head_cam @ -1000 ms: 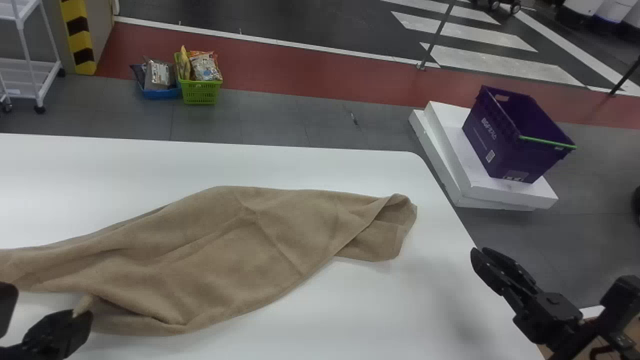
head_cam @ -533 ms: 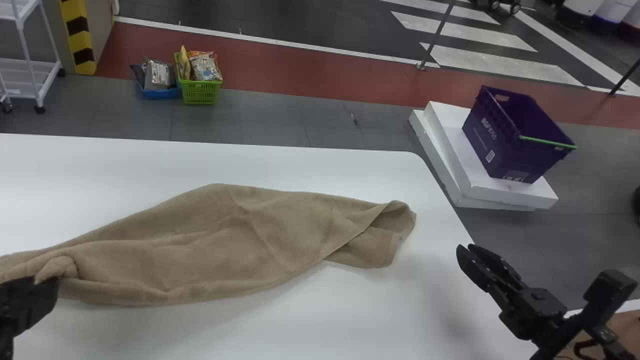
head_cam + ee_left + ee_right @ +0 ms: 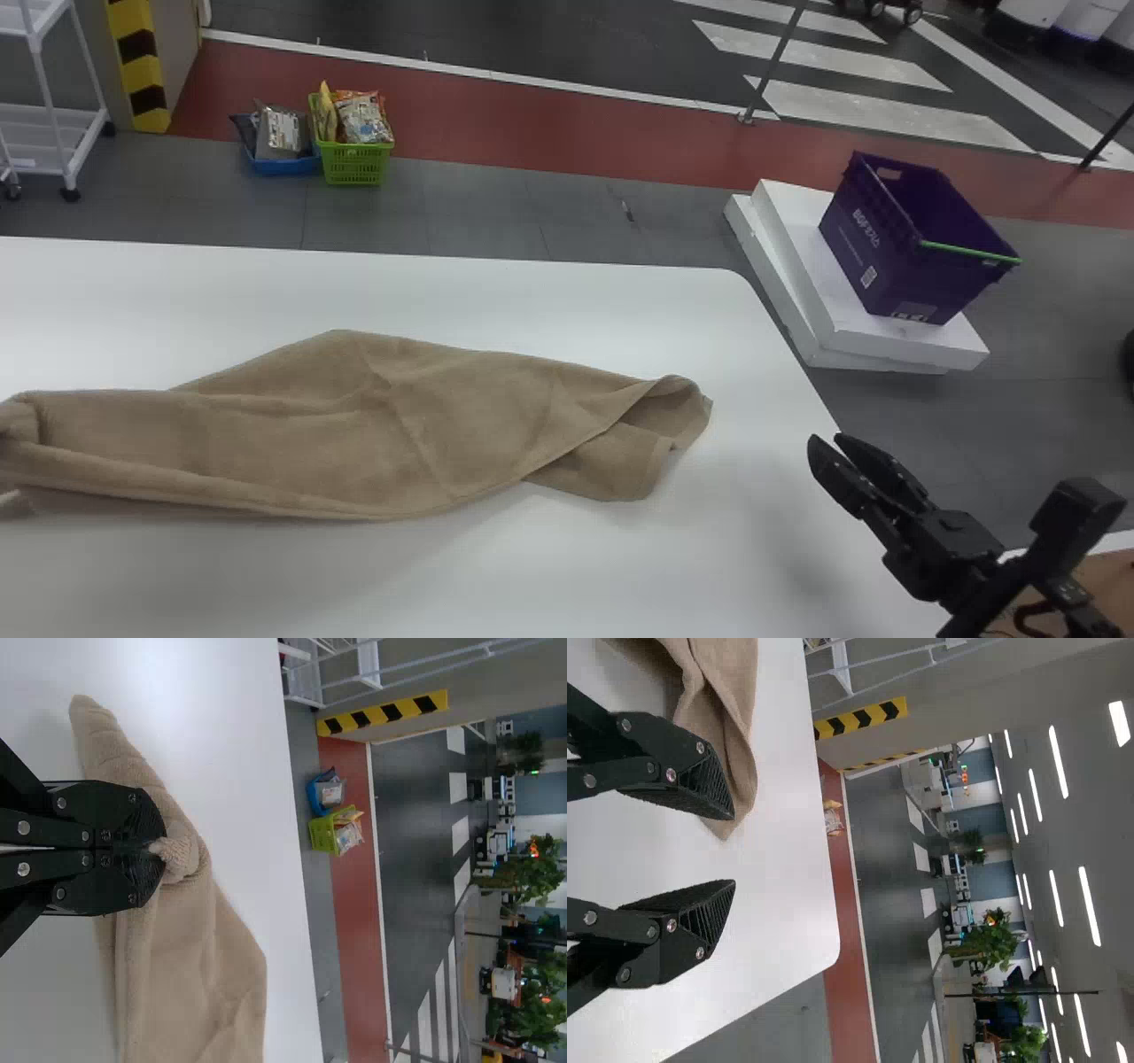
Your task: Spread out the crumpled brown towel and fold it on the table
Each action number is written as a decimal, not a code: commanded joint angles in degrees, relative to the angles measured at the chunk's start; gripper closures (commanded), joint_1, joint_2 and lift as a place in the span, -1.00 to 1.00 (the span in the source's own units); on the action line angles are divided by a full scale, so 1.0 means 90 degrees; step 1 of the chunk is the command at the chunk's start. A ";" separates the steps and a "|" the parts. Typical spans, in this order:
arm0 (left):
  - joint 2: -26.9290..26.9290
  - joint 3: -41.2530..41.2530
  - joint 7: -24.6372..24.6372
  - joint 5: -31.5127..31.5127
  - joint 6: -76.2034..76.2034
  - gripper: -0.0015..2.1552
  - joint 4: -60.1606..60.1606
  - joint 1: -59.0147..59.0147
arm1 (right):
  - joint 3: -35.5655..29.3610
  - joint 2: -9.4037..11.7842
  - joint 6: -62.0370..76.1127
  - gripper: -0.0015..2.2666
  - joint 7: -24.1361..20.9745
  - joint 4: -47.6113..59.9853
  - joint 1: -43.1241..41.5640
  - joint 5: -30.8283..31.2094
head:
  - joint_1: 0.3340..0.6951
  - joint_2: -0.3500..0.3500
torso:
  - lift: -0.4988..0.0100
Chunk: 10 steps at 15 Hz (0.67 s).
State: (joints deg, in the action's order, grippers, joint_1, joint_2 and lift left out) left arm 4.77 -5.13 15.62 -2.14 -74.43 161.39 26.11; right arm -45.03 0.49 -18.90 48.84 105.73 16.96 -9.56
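Brown towel (image 3: 319, 443) is lying in a long, creased band on the white worktop (image 3: 549, 576), stretching from the left edge of the head view to right of centre. Its right end is doubling back on itself in a loose loop; its lower edge is rolling under at the left, with shadow showing beneath. In the left wrist view, left gripper (image 3: 161, 850) is pinching a bunched bit of towel, fingers clenched on it, the cloth spreading out to both sides. Right gripper (image 3: 822, 439) is hovering at lower right of the head view, by the worktop's right edge, apart from the towel. In the right wrist view its fingers are standing wide apart, grasping nothing. Beyond the worktop, upper left: green basket (image 3: 354, 165) is holding packets, blue basket (image 3: 283, 166) sitting just beside it, white trolley (image 3: 44, 133) standing farther left. Upper right: purple crate (image 3: 886, 257) is resting on white slabs (image 3: 886, 337).
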 commanded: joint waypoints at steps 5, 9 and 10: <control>-0.0061 -0.0446 0.0032 0.0403 -0.0222 0.12 0.0046 -0.0148 | 0.0150 0.0083 -0.0201 -0.82 -0.0270 -0.0038 -0.0488 0.0321 | 1.00 -0.99 | 0.46; -0.0071 -0.0446 0.0032 0.0403 -0.0222 0.12 -0.0032 -0.0157 | 0.0657 0.0161 -0.0338 -0.82 -0.0397 -0.0429 -0.1377 0.0887 | 1.00 -0.89 | 0.46; -0.0061 -0.0465 0.0032 0.0403 -0.0222 0.12 -0.0032 -0.0157 | 0.0775 0.0210 -0.0416 -0.82 -0.0397 -0.0663 -0.1650 0.1072 | 1.00 -0.86 | 0.46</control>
State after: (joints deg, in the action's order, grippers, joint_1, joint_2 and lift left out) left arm 4.21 -9.18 15.91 1.49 -76.42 161.14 24.70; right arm -39.55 1.85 -21.89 45.27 102.30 5.45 -2.12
